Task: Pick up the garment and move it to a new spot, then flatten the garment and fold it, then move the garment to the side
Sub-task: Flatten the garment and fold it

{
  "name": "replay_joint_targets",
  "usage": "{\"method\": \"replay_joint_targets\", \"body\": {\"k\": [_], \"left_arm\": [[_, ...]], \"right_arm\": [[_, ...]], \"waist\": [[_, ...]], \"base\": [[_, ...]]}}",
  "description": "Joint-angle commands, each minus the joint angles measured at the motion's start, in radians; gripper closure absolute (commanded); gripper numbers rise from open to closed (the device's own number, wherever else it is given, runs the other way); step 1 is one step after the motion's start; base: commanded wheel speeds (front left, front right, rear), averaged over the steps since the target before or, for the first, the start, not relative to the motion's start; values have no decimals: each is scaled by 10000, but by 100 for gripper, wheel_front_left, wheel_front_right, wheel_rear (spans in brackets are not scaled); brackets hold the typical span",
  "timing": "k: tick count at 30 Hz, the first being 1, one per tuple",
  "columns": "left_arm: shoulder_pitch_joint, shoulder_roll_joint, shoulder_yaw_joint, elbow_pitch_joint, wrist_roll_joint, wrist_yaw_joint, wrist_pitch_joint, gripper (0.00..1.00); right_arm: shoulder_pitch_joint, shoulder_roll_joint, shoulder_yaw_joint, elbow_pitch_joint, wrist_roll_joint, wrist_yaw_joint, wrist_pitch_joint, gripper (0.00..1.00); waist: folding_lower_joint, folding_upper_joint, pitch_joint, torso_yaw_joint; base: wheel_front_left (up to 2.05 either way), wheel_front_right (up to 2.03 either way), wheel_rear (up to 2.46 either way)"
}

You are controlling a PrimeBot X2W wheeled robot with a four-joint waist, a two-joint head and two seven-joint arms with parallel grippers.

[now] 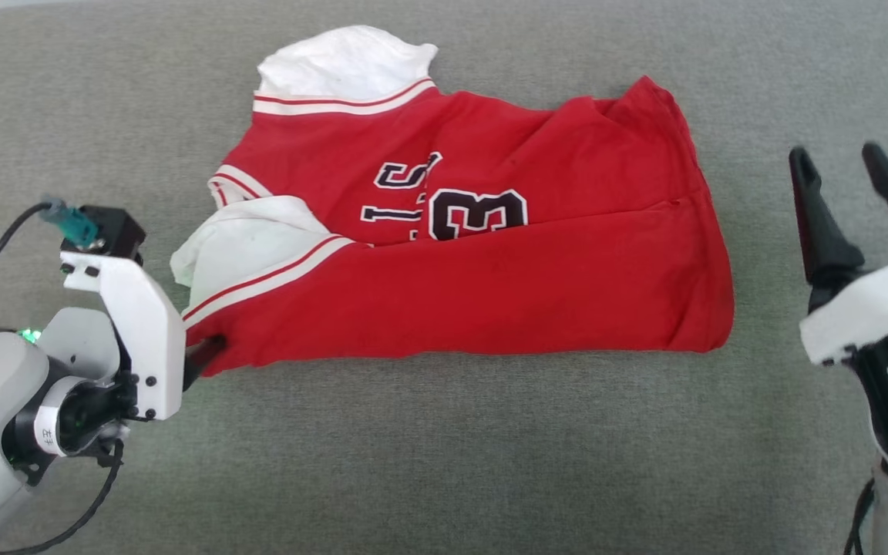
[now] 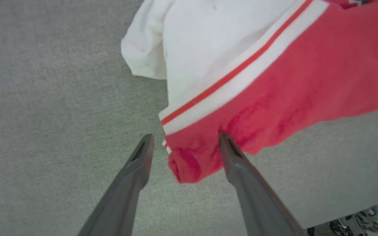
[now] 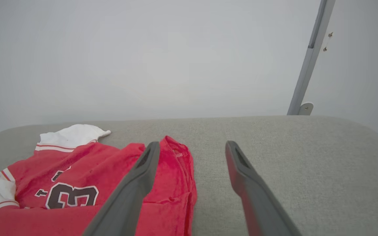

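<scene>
On grey fabric surface [image 3: 290,164], garment [image 3: 110,164]; white wall [image 3: 143,59] behind.

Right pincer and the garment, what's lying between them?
Nothing. In the head view, a bare stretch of grey fabric surface lies between the open right pincer and the nearest red edge of the garment.

The head view looks steeply down from above on the grey padded surface [image 1: 444,447], taking in the whole garment [image 1: 490,293]. The left wrist view sits very near the garment's lower-left corner, facing down; the right wrist view looks low and level across the surface toward a pale wall [image 3: 143,59], sharing the garment's numbered side
</scene>
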State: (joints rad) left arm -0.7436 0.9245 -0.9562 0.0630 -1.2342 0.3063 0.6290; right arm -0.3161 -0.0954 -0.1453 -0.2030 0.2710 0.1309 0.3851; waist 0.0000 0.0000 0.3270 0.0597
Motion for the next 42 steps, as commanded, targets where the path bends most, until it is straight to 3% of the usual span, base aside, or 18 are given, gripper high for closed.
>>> {"method": "replay_joint_targets", "body": {"k": [1, 8, 9, 10, 11, 18, 26, 33, 35, 42], "left_arm": [[143, -47, 3, 153, -7, -65, -102, 0], [397, -621, -19, 1537, -386, -454, -261, 0], [436, -703, -80, 1704, -393, -566, -233, 15], [457, -786, -116, 1842, -413, -652, -243, 92], [479, -866, -132, 1977, -471, -753, -250, 100], [332, -1284, -273, 2487, -424, -1205, -270, 100], [79, -1677, -387, 2824, -252, -1500, -312, 100], [-110, -2016, -435, 3123, -197, -1720, -347, 100], [-160, -2091, -443, 3209, -176, -1743, -396, 100], [-148, -2065, -278, 3447, -278, -1839, -604, 100]], "right_arm": [[217, 51, -67, -107, -23, -5, 93, 0], [1175, 241, -23, -239, 247, -5, 1013, 0], [1351, 253, 43, -174, 337, -5, 1336, 0], [1494, 245, 113, -149, 394, -5, 1649, 0], [1584, 205, 222, -145, 511, -5, 1976, 0], [1616, -29, 607, 230, 883, -5, 3911, 0], [768, -607, 965, 1317, 438, -5, 4832, 0], [61, -964, 1676, 3243, 465, -5, 5370, 0], [-47, -954, 1867, 3675, 656, -3, 5516, 100], [-218, -1325, 1997, 4031, 1162, -6, 5721, 100]], "waist": [[0, 0, 67, -98], [0, 0, 121, -374], [0, 0, 111, -396], [0, 0, 102, -412], [0, 0, 90, -418], [0, 0, 55, -248], [0, 0, 72, 69], [0, 0, 116, 329], [0, 0, 121, 396], [0, 0, 51, 498]], "base": [[0, 0, 0], [0, 0, 0], [0, 0, 0], [0, 0, 0], [0, 0, 0], [0, 0, 0], [0, 0, 0], [0, 0, 0], [0, 0, 0], [0, 0, 0]]}}
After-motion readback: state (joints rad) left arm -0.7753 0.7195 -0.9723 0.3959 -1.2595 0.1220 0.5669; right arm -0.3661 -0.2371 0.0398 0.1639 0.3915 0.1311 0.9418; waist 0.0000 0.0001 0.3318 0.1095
